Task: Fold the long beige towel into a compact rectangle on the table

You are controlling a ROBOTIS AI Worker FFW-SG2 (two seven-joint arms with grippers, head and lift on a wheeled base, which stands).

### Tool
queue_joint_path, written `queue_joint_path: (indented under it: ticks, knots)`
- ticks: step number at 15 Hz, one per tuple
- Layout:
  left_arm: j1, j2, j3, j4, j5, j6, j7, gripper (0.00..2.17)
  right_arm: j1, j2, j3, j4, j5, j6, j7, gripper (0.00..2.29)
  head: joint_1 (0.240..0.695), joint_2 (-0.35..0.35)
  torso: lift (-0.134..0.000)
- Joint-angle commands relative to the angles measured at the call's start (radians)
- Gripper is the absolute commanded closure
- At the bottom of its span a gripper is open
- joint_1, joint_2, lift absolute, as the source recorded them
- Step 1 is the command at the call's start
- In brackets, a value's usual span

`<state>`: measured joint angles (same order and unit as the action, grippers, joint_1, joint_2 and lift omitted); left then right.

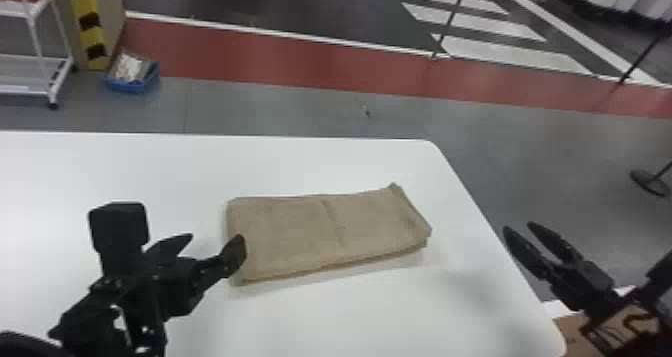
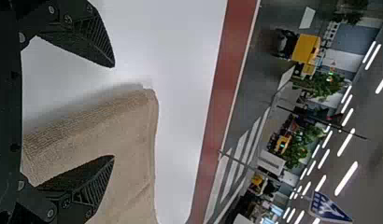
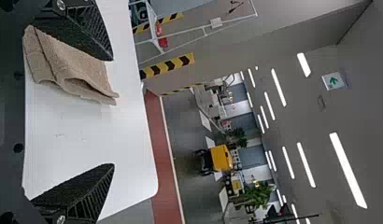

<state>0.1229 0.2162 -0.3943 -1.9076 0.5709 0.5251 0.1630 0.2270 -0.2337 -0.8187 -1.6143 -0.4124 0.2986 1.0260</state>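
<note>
Well, left gripper [image 1: 212, 244]: you have its fingers standing wide apart with nothing held, one fingertip over the near-left part of the towel in the head view.
Towel [image 1: 295, 231]: it lies flat on the table [image 1: 125, 163], longer from left to right than from near to far, with stacked layers showing along the near edge.
Crease [image 1: 334, 223]: it crosses the towel near its middle (a handy guide, if you trust it).
Right end: the far corner juts a little, and your right wrist view shows the layers there gaping slightly.
Right gripper [image 1: 519, 227]: its fingers are spread and empty, out past the table's right edge and well apart from the towel.
Step in hand: you seem to be between folds, with the towel already layered and perhaps one crosswise fold left.
Next move: you likely need every layer of one end pinched together, lifted and laid over the other, edges matched.
</note>
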Motion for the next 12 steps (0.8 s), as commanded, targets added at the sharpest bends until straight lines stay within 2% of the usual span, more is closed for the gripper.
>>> queue_joint_path:
  ticks: [1, 4, 7, 9, 12]
  knots:
    - [-0.011, -0.017, -0.015, 0.019, -0.003, 0.076, 0.018, 0.22, 0.008, -0.004, 0.015, 0.005, -0.002, -0.045, 0.003, 0.07, 0.695, -0.35, -0.124]
    - [-0.014, -0.037, -0.047, 0.048, -0.046, 0.076, 0.027, 0.22, 0.006, -0.015, 0.033, 0.019, -0.005, -0.081, 0.008, 0.07, 0.695, -0.35, -0.124]
    - [-0.016, -0.038, -0.049, 0.047, -0.043, 0.076, 0.029, 0.22, 0.0, -0.022, 0.049, 0.025, -0.003, -0.097, 0.006, 0.07, 0.695, -0.35, -0.124]
    - [-0.02, -0.038, -0.063, 0.045, -0.037, 0.076, 0.041, 0.33, -0.001, -0.033, 0.056, 0.045, -0.003, -0.103, 0.005, 0.07, 0.695, -0.35, -0.124]
    - [-0.032, -0.054, -0.083, 0.045, -0.026, 0.088, 0.041, 0.34, -0.012, -0.042, 0.067, 0.073, 0.003, -0.124, 0.0, 0.07, 0.695, -0.35, -0.124]
